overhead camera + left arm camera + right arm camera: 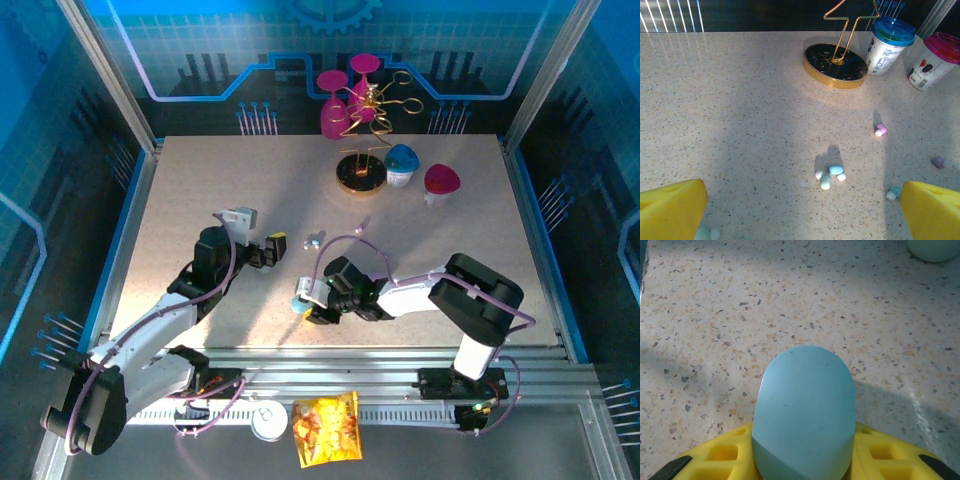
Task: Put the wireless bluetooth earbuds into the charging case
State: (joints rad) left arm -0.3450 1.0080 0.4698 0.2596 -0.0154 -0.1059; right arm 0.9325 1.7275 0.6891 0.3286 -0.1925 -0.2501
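A pale blue, pill-shaped charging case (804,410) stands upright on the speckled table, with my right gripper (802,460) shut on it and a yellow pad pressed to each side. From above, the case (299,304) shows at the right gripper (306,300), near the front middle. Several tiny earbuds lie loose: a pale blue cluster (830,176), a lilac one (880,129), another lilac one (938,162) and a teal one (894,192). My left gripper (805,220) hovers open just short of the cluster, nothing between its yellow fingers (672,207). In the top view the cluster (314,241) lies right of the left gripper (278,247).
A gold-rimmed stand (836,65) with wire arms sits at the back, with pink glasses (335,105) hung on it. Two lidded cups, blue (890,45) and pink (934,60), stand to its right. A second pale case (932,247) lies beyond the held one. A snack bag (325,428) rests on the front rail.
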